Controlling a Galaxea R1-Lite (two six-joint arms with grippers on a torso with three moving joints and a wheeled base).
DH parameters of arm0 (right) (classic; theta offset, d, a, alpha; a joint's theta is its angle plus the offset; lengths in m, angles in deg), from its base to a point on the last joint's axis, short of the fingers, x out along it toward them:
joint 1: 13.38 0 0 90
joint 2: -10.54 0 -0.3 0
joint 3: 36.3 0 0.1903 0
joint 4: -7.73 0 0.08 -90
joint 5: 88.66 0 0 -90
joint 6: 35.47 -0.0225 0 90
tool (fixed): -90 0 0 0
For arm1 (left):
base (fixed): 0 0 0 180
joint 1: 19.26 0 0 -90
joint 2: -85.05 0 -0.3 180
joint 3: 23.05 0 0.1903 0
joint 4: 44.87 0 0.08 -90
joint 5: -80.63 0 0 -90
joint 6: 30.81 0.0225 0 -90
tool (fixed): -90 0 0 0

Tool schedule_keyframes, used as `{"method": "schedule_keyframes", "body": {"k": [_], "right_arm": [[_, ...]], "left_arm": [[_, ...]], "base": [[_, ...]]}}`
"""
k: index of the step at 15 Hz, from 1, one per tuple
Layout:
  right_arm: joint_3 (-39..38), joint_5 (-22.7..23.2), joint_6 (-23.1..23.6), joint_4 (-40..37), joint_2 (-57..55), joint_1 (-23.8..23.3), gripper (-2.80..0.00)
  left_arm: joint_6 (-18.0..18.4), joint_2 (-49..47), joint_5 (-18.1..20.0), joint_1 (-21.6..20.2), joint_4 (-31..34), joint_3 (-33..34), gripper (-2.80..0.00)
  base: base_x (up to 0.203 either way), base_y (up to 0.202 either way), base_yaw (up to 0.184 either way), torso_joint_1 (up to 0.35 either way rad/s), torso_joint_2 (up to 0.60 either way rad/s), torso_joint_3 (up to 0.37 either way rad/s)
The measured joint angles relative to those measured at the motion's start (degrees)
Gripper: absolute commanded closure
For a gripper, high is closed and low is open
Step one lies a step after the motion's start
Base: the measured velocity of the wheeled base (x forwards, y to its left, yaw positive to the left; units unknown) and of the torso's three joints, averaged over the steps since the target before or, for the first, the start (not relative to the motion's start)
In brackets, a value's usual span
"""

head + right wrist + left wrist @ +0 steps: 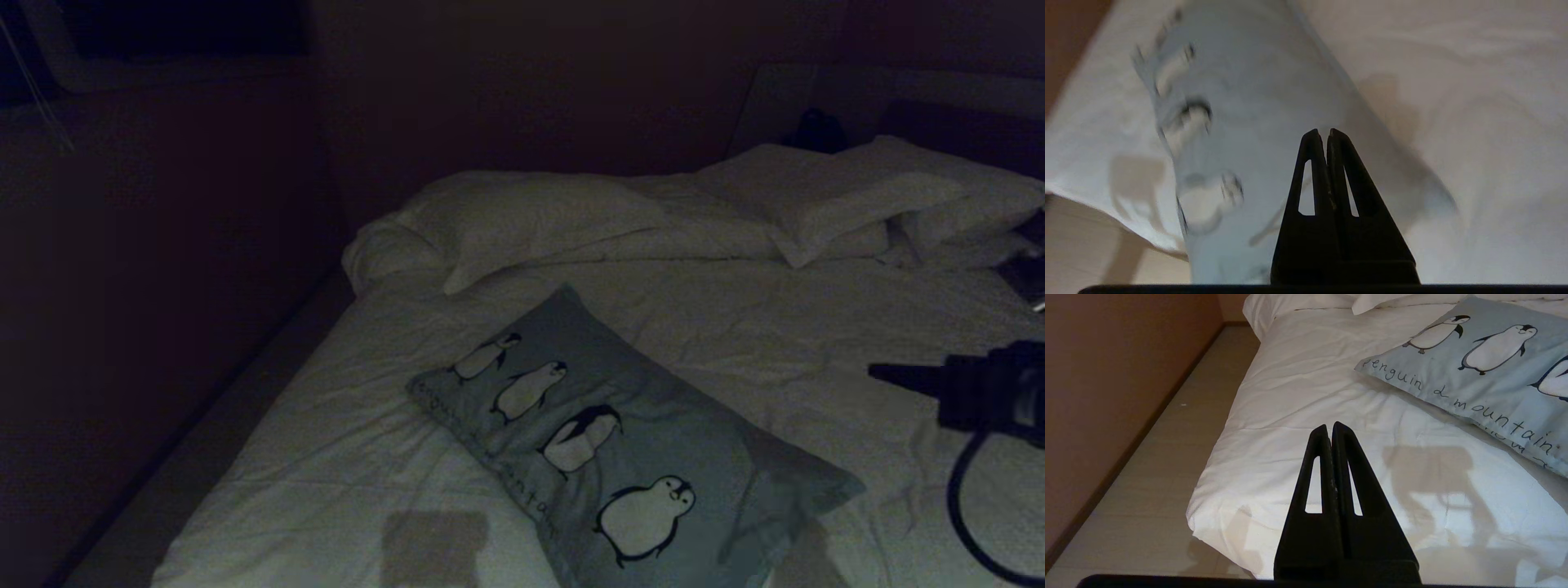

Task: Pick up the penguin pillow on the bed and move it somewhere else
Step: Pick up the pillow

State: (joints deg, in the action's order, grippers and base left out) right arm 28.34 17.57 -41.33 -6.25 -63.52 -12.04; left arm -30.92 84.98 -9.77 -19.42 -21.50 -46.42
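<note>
- While the dim room darkens the head view, a brown wall [1106, 396] and a strip of pale floor [1167, 465] run along the left side of the large bed [343, 425] with its wrinkled white quilted duvet.
- Left gripper [1329, 426], black and wedge-shaped, hangs above the bed's near left corner with its jaws pressed together, holding nothing.
- Lying flat on the duvet near the middle of the bed, the rectangular grey-blue penguin pillow [653, 425] is set on a diagonal from the far left to the near right, showing four black-and-white penguins and a line of script.
- Plain white pillows [816, 196] are heaped at the far right against a dark headboard [963, 122].
- Right gripper [886, 374], at the right edge, points left toward the penguin pillow, well short of it in the head view; its jaws are pressed together and empty.
</note>
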Motion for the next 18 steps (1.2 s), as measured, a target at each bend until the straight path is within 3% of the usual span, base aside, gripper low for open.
{"method": "schedule_keyframes", "body": {"k": [9, 18], "right_arm": [[18.8, 7.9, -2.3, 2.2, -26.0, 0.7, 0.0], [24.6, 8.0, -1.6, 7.5, -39.5, 4.6, 0.0]], "left_arm": [[0.0, 0.0, 0.0, 0.0, 0.0, 0.0, 0.0], [0.0, 0.0, 0.0, 0.0, 0.0, 0.0, 0.0]], "base": [[0.0, 0.0, 0.0, 0.0, 0.0, 0.0], [0.0, 0.0, 0.0, 0.0, 0.0, 0.0]]}}
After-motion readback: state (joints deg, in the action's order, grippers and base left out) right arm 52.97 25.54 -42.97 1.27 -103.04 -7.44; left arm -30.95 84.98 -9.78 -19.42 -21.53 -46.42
